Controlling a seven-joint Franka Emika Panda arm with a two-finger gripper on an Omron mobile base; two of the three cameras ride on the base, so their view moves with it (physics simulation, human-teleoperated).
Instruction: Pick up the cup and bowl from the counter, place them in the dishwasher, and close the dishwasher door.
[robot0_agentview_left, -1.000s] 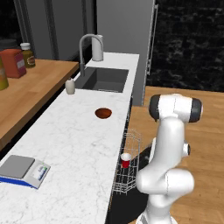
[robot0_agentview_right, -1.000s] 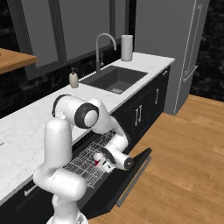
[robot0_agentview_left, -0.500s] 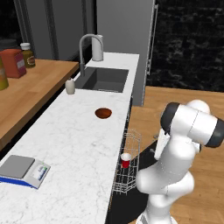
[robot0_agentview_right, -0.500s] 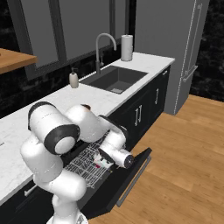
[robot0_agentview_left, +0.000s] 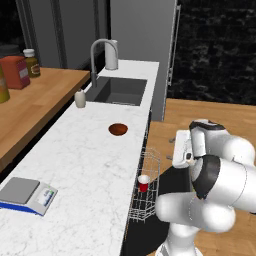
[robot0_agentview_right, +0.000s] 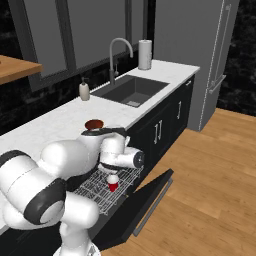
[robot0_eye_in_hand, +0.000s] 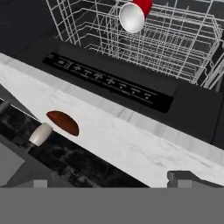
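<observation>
Desk (robot0_agentview_left: 90, 165): long white marble-patterned top with grey veins, over dark cabinets.
Dishwasher door (robot0_agentview_right: 142, 202): flat black panel, lowered open.
Rack (robot0_agentview_right: 102, 189): white wire, pulled out over the door.
Bowl (robot0_agentview_left: 118, 129): small, shallow, dark reddish-brown; on the desk, near the sink.
Cup (robot0_agentview_left: 143, 182): small, red, white inside; upright in the rack.
Claw: open and empty.
</observation>
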